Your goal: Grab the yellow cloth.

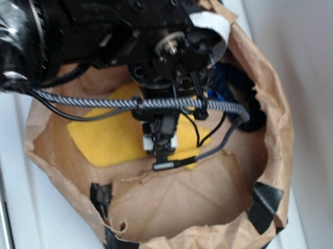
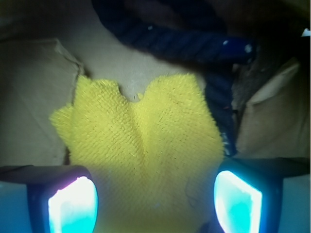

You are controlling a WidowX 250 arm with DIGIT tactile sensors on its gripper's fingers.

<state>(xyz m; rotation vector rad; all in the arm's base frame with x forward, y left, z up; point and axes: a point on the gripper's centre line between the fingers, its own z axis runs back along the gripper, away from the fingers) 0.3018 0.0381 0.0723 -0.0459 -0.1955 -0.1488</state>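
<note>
Yellow cloth [image 2: 141, 141]: flat in the paper bag [image 1: 195, 248], directly under the pincer [image 2: 155, 199].
Pincer: jaws wide apart, holding nothing.

The yellow cloth [image 2: 146, 141] is a bright terry-textured piece lying flat on brown paper, inside a paper-walled enclosure. Its outline is irregular, with a small notch in the far edge and a pointed corner at one side. One edge lies just beside a dark rope.
</note>
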